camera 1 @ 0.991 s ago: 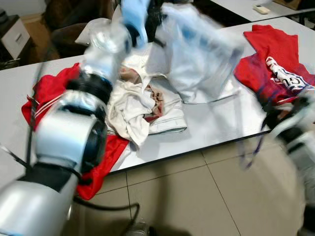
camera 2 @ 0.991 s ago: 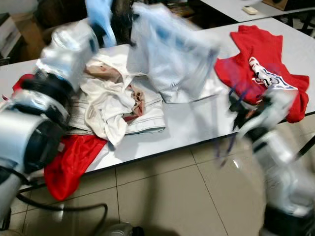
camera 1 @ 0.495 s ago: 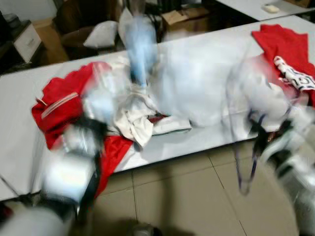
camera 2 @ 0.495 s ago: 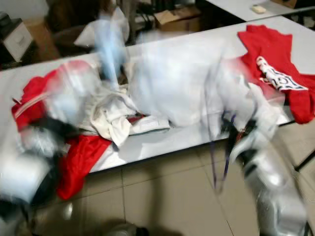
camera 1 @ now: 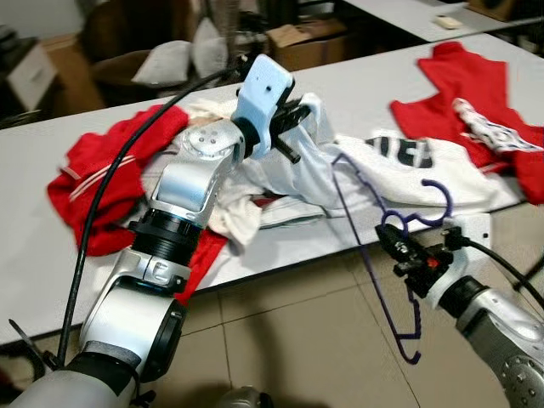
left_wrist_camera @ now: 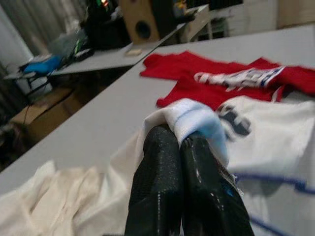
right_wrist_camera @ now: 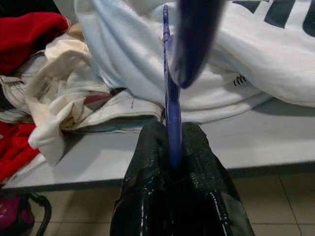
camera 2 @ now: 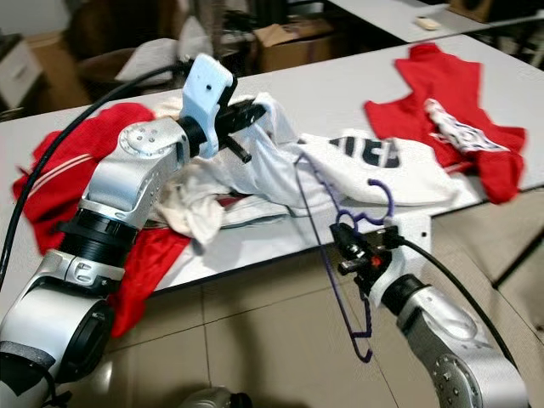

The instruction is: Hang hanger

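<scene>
My left gripper (camera 1: pixel 297 119) is raised over the table and shut on the collar of a white shirt (camera 1: pixel 408 170) with dark lettering. The shirt drapes from the fingers (left_wrist_camera: pixel 162 162) down onto the table top. A thin purple hanger (camera 1: pixel 435 218) is pinched near its hook by my right gripper (camera 1: pixel 398 246), which hangs just off the table's front edge. One hanger arm reaches up in front of the shirt, and the other hangs toward the floor. In the right wrist view the purple wire (right_wrist_camera: pixel 167 73) runs straight between the shut fingers.
Red garments (camera 1: pixel 93 187) and cream clothes (camera 1: pixel 229 212) are piled on the left of the white table (camera 1: pixel 357 85). A red jersey (camera 1: pixel 476 110) lies at its right end. A black cable loops along my left arm. Tiled floor lies below, with boxes and chairs behind.
The white shirt, held high and swinging before, now drapes low onto the table. My right gripper has brought the hanger down and in toward the shirt's hem. The blur has stopped.
</scene>
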{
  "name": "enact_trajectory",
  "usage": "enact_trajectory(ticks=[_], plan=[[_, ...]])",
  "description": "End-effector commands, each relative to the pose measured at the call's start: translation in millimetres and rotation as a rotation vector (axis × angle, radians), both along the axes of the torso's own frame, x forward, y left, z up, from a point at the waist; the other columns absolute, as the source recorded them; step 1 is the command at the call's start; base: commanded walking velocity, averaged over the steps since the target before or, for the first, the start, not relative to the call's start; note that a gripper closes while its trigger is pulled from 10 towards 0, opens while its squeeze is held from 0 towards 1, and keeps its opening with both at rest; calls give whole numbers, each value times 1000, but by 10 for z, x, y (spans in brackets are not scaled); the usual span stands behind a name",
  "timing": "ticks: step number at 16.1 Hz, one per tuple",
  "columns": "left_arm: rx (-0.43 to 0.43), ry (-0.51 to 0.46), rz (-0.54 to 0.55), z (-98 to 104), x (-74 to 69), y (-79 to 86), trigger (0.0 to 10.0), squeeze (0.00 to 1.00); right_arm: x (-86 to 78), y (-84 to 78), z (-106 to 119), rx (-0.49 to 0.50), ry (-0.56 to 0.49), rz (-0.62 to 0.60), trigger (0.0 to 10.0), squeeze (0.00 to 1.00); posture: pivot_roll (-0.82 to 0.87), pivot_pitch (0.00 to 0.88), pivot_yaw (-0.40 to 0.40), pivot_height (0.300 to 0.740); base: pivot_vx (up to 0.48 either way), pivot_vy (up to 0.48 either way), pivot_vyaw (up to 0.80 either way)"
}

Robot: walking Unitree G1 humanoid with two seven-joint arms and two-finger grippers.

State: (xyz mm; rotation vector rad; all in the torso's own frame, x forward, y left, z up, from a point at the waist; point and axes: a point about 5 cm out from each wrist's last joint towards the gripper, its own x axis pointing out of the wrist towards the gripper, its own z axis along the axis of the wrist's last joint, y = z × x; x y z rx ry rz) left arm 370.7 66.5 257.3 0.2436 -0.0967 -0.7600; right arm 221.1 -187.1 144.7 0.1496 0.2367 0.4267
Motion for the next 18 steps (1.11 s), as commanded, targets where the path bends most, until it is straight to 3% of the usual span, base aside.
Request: enact_trajectory(ticks=[1,2,3,4,5,6,8,9,11,13,16,17,18], plan=[[1,-13,9,61,-6,56,0,0,3,39,35,-23,-8,15,10000,0,44,0,134,740,0,0,0],[10,-12,14,70,-23,67,0,0,32,-45,-4,-176,-4,-41,10000,0,49,0,130,740,0,0,0],[10,-10,17,72,-25,72,0,0,49,-84,0,-226,-20,-70,10000,0,49,0,130,740,0,0,0],[27,-14,52,62,-6,121,0,0,127,-254,108,-225,-88,-237,10000,0,56,0,127,740,0,0,0],[39,-8,87,52,18,195,0,0,177,-496,277,-151,-156,-428,10000,0,56,0,129,740,0,0,0],[46,-1,108,49,27,252,0,0,141,-574,335,-186,-159,-380,10000,0,58,0,132,740,0,0,0],[48,-2,107,80,43,264,0,0,-63,-489,189,-775,-104,76,10000,0,51,0,140,740,0,0,0],[43,-2,94,102,50,229,0,0,-119,-491,160,-855,-85,164,10000,0,51,0,140,740,0,0,0],[47,-5,80,130,68,170,0,0,-167,-484,184,-911,-76,242,10000,0,50,0,139,740,0,0,0],[45,-6,76,168,88,125,0,0,-151,-587,225,-1056,-80,232,10000,0,48,0,138,740,0,0,0],[36,-8,89,189,112,133,0,0,-155,-634,325,-1109,-140,238,10000,0,48,0,138,740,0,0,0],[19,-10,105,197,126,148,0,0,-94,-624,467,-965,-229,103,10000,0,45,0,139,740,0,0,0],[13,-10,106,195,134,151,0,0,-50,-634,632,-693,-310,-58,10000,0,45,0,139,740,0,0,0]])
